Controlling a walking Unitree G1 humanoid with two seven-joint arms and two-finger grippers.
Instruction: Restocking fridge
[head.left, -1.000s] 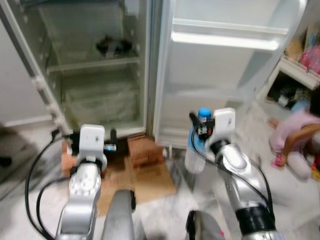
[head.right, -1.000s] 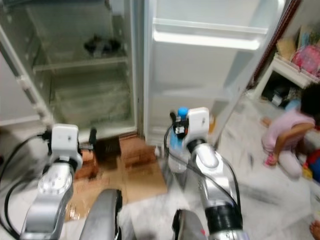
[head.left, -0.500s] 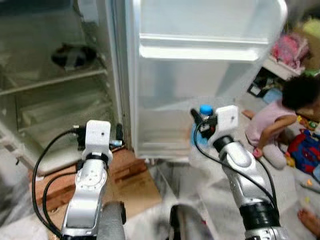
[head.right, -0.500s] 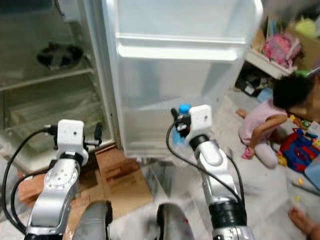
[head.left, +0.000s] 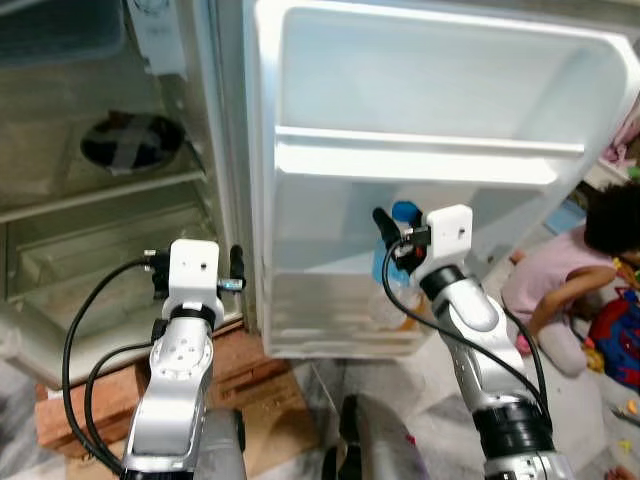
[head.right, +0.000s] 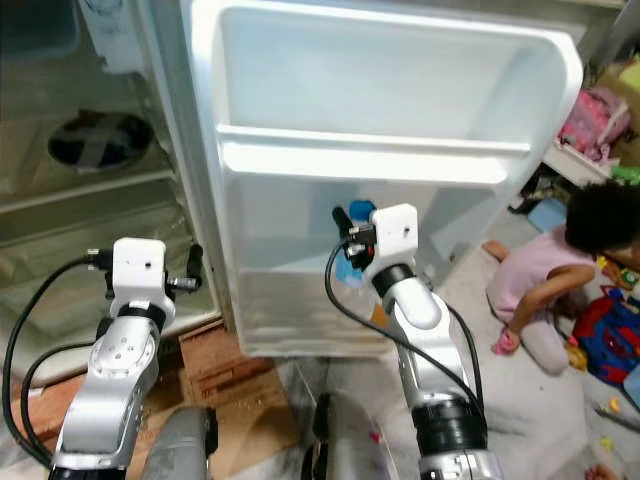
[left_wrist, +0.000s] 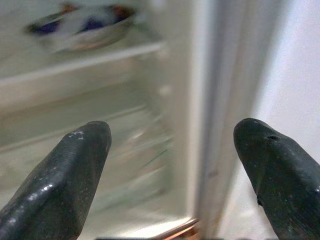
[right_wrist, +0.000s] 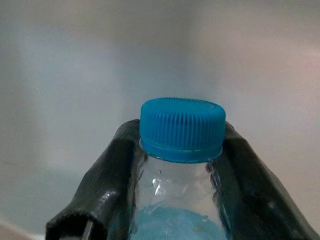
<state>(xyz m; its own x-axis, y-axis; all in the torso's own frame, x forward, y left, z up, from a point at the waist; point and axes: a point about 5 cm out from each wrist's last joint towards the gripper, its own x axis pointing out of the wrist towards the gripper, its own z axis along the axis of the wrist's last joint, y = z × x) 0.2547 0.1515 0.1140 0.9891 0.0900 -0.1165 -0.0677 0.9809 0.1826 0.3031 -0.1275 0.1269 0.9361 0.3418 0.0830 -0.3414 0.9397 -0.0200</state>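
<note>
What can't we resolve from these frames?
- Bottle: lower body cut off by the right wrist view's bottom edge; in the eye views the right gripper and its wrist cover most of it.
- Dark round item on the fridge shelf: too dim in the eye views, blurred in the left wrist view.
- Lowest door bin: something orange shows through the front, too unclear to identify.
- Person: cut off by the right edge of the left eye view.
</note>
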